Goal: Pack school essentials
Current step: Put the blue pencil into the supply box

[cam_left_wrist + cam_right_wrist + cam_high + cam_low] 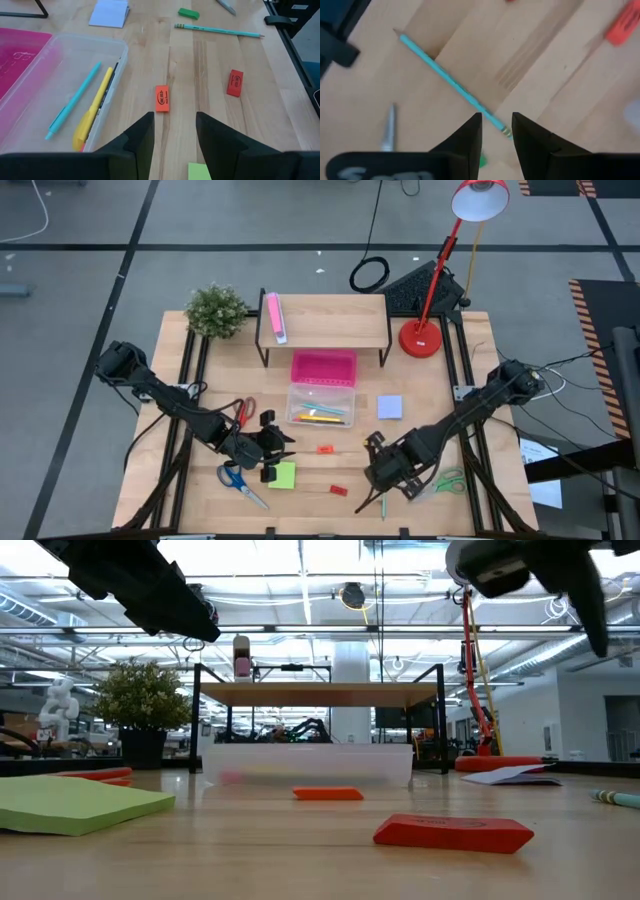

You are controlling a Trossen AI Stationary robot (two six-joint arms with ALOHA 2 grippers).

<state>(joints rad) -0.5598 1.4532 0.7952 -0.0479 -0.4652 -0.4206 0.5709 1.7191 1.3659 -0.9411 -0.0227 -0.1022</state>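
An orange eraser (161, 98) lies on the table just ahead of my left gripper (175, 125), which hovers open above the wood beside the lime-green note pad (282, 475). My right gripper (497, 122) is open over the eraser end of a teal pencil (451, 80) lying flat near the front edge; the fingers stand on either side of that end without touching it. A red eraser (455, 832) lies between the two grippers. The clear box (320, 405) holds a teal pen (75, 100) and a yellow pen (92, 112).
Blue scissors (240, 483) lie front left, red scissors (243, 412) beside the clear box, green scissors (450, 480) front right. A pale-blue pad (390, 407), a pink tray (323, 367), a shelf (325, 320), a plant (215, 310) and a red lamp (422, 338) stand farther back.
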